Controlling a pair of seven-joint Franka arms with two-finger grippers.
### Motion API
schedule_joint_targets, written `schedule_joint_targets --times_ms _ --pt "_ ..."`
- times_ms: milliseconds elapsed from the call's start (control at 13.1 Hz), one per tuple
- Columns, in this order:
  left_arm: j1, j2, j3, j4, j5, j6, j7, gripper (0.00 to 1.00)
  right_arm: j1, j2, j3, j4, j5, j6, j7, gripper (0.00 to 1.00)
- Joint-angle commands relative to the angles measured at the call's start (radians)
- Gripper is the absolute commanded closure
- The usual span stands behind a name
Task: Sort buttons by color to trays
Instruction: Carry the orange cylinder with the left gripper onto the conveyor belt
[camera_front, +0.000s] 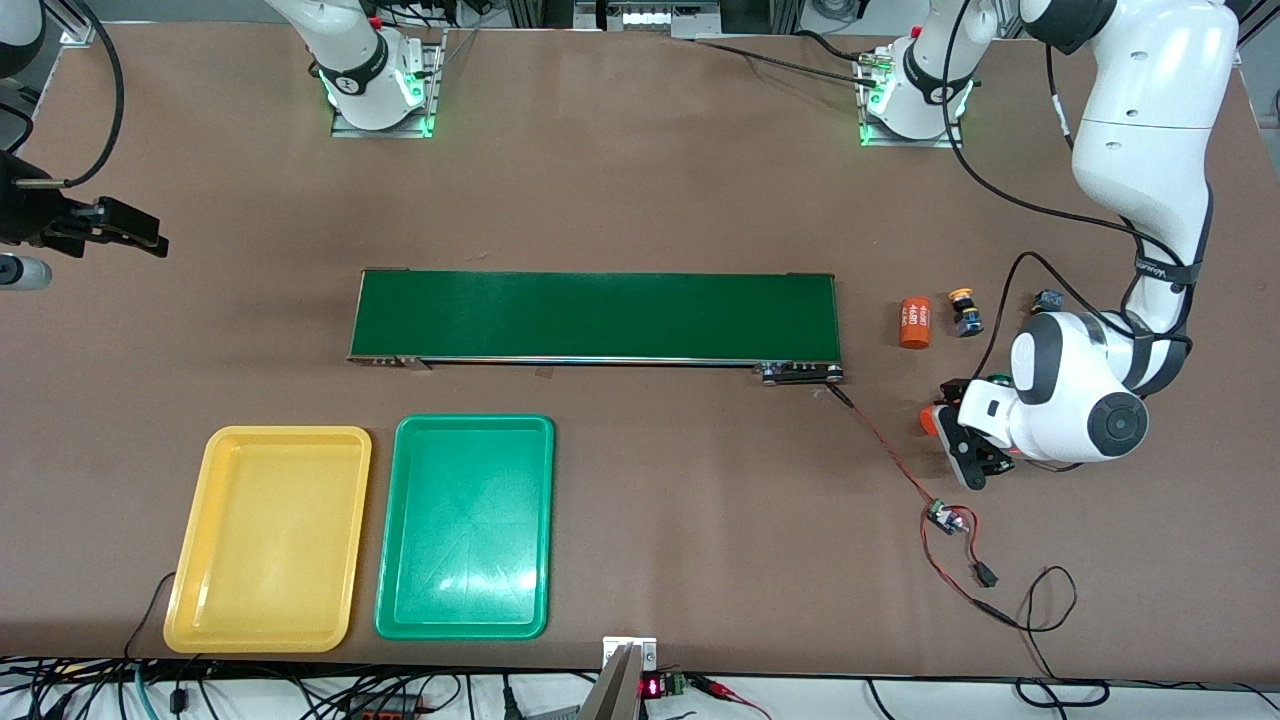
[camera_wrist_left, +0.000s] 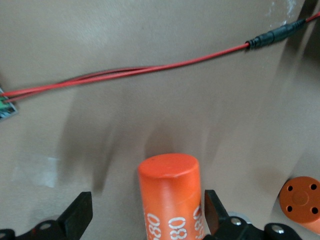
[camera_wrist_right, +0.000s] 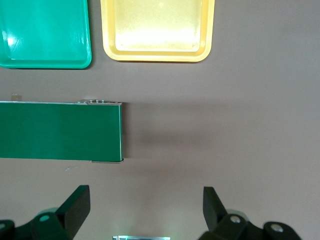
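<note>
A yellow-capped button (camera_front: 965, 312) stands at the left arm's end of the table, beside a lying orange cylinder (camera_front: 914, 323). A dark button body (camera_front: 1047, 300) lies close by. A green cap (camera_front: 996, 378) peeks out at the left hand's edge. My left gripper (camera_front: 955, 440) (camera_wrist_left: 146, 202) is low and open around another orange cylinder marked 4680 (camera_wrist_left: 170, 195) (camera_front: 928, 420). One finger (camera_wrist_left: 212, 205) is against it. The yellow tray (camera_front: 270, 540) (camera_wrist_right: 157, 30) and green tray (camera_front: 465, 530) (camera_wrist_right: 45, 35) are empty. My right gripper (camera_front: 110, 225) (camera_wrist_right: 145, 200) waits, open and empty.
The long dark-green conveyor belt (camera_front: 595, 315) (camera_wrist_right: 60, 131) lies across the middle. A red wire (camera_front: 890, 450) (camera_wrist_left: 150, 70) runs from its end to a small circuit board (camera_front: 945, 517). Another orange cylinder's end (camera_wrist_left: 300, 200) shows in the left wrist view.
</note>
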Motion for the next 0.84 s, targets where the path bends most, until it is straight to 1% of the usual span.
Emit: schedule_joint_targets --times_ms 0,152,305,381,457,609,685,762 --pt "0.007 -0.008 -0.001 -0.031 0.007 0.020 0.026 0.15 0.002 -0.008 0.001 -0.008 0.010 0.008 0.013 0.00" --pt "0.007 -0.010 -0.001 -0.032 0.009 0.020 0.026 0.32 0.003 -0.008 0.001 -0.006 0.010 0.008 0.013 0.00" --pt "0.005 -0.019 -0.001 -0.032 0.007 0.017 0.028 0.76 0.005 -0.008 0.001 -0.006 0.010 0.008 0.013 0.00" --pt "0.002 -0.034 -0.001 -0.032 0.007 0.016 0.028 0.90 0.005 -0.008 0.001 -0.006 0.010 0.008 0.013 0.00" --pt "-0.004 -0.055 -0.004 -0.031 0.007 0.009 0.026 0.97 0.005 -0.008 0.001 -0.006 0.010 0.008 0.013 0.00" --pt "-0.009 -0.115 -0.034 -0.049 0.007 0.002 0.017 0.99 0.005 -0.008 0.001 -0.006 0.010 0.008 0.013 0.00" --pt "-0.010 -0.164 -0.039 -0.080 -0.001 0.000 -0.015 1.00 0.005 -0.008 0.001 -0.005 0.010 0.008 0.013 0.00" --pt "-0.022 -0.207 -0.044 -0.112 -0.020 -0.004 -0.090 1.00 0.005 -0.008 0.001 -0.005 0.010 0.007 0.013 0.00"
